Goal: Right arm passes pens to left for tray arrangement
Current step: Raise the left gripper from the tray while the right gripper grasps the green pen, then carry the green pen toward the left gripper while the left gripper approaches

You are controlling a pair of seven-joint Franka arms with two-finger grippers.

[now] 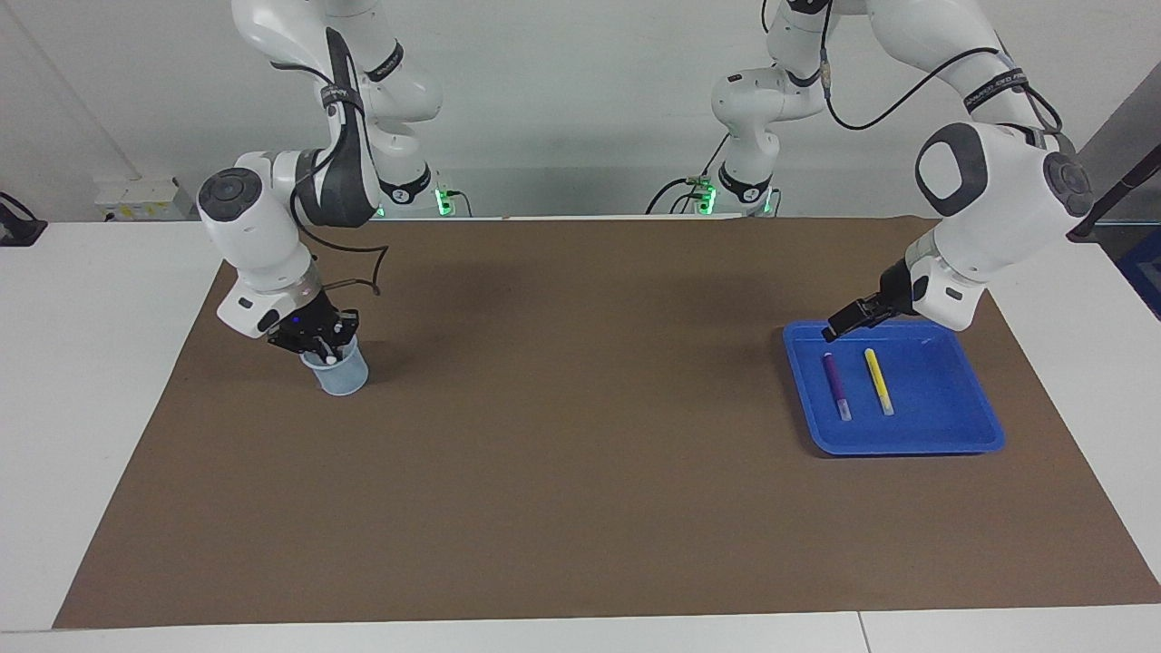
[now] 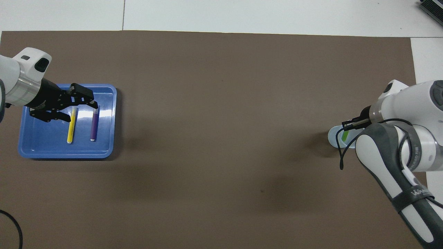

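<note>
Pens first: the green pen (image 2: 345, 135) stands in the cup (image 1: 345, 376), at the right edge of the overhead view, middle height. The purple pen (image 1: 837, 385) and yellow pen (image 1: 877, 381) lie side by side, apart, in the tray (image 1: 952, 426), right of centre in the facing view.

Right pincer (image 1: 324, 352) is down in the cup's mouth, fingertips pinched together, and by the look of it they have the green pen's top.

Good form here, I'd say: lift straight up. The cup is light and nothing holds it, so any sideways pull could tip it or drag it across the tabletop. Clear the rim fully before swinging toward mid-frame. The grip sits high on a slim pen, so expect it to pivot; go slowly and keep the free end clear for the handover.

Left pincer (image 1: 836, 326) hangs over the tray's upper edge, spread wide and empty. It should take the pen below the other grip. The bare strip beside the yellow pen looks like the spot.
</note>
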